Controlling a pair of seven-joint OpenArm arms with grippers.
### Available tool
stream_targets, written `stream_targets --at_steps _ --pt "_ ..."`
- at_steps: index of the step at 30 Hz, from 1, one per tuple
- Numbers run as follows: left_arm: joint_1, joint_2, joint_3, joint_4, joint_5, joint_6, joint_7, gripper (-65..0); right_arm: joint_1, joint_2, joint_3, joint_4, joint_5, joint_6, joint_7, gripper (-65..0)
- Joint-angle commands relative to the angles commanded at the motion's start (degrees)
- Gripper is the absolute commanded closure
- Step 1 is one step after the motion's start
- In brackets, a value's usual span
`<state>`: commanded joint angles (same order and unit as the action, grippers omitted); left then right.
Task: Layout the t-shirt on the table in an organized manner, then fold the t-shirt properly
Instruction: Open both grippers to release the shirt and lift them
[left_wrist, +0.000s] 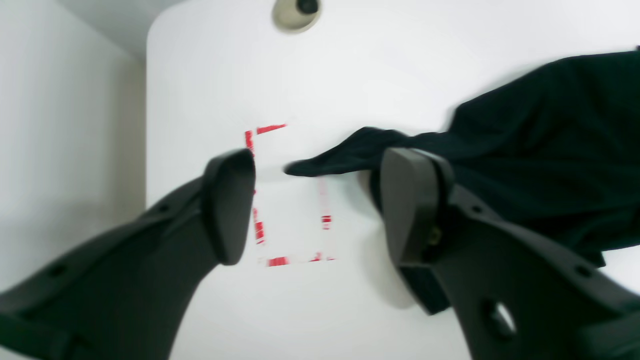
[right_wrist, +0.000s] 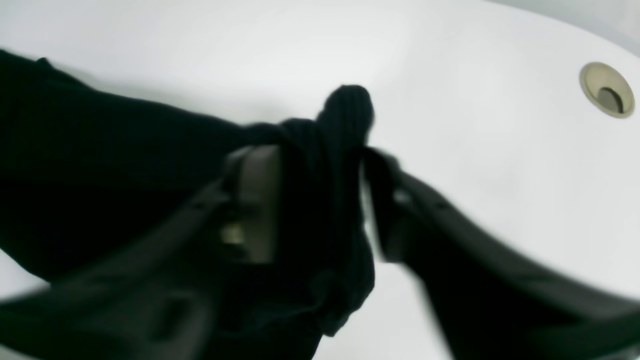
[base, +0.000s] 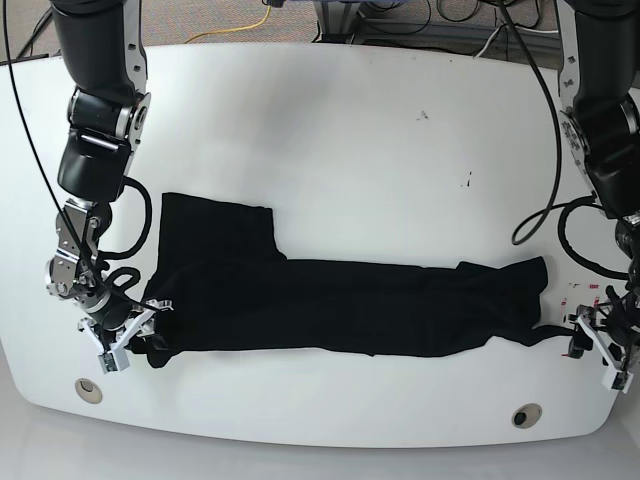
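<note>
Black t-shirt (right_wrist: 320, 200) bunches in the parted, blurred right gripper (right_wrist: 320, 200), hiding its pads; left gripper (left_wrist: 315, 205) gapes.

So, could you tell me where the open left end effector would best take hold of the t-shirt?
Probably the thin pointed corner of the t-shirt, which reaches between the fingers of the left end effector. It sticks out past the bulk of the cloth over the table, so coming in from the table's outer end should pinch it.

Bright, even overhead light; soft glare across the glossy table (base: 350, 130). Faint shadows just under the jaws in both wrist views. Heavy motion blur between the right jaws, smearing the t-shirt (right_wrist: 325, 200); milder smear ahead of the left jaws. Base view sharp.
</note>
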<state>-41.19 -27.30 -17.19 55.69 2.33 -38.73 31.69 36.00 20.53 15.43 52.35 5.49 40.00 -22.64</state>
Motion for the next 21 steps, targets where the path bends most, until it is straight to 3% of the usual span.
stream_targets --at_steps 2,3,11,21 --pt "0.1 -0.2 0.0 0.1 -0.1 -0.4 1.8 -46.7 -2.0 0.7 0.0 2.4 0.1 0.0 -0.1 -62.1" --pt "0.1 -0.2 -0.1 0.2 -0.1 -0.9 2.7 -47.8 -2.7 0.8 0.0 3.7 0.1 0.0 -0.3 -65.0" --pt "9.8 0.3 -0.7 10.8 -0.3 -1.3 9.2 -48.5 -9.0 -0.5 0.0 15.3 0.3 0.0 -7.5 -65.0" --pt "25.6 4.4 -6.0 22.9 -7.0 -1.3 13.5 -48.5 -18.6 -3.0 0.4 30.0 0.2 0.0 -16.0 -65.0"
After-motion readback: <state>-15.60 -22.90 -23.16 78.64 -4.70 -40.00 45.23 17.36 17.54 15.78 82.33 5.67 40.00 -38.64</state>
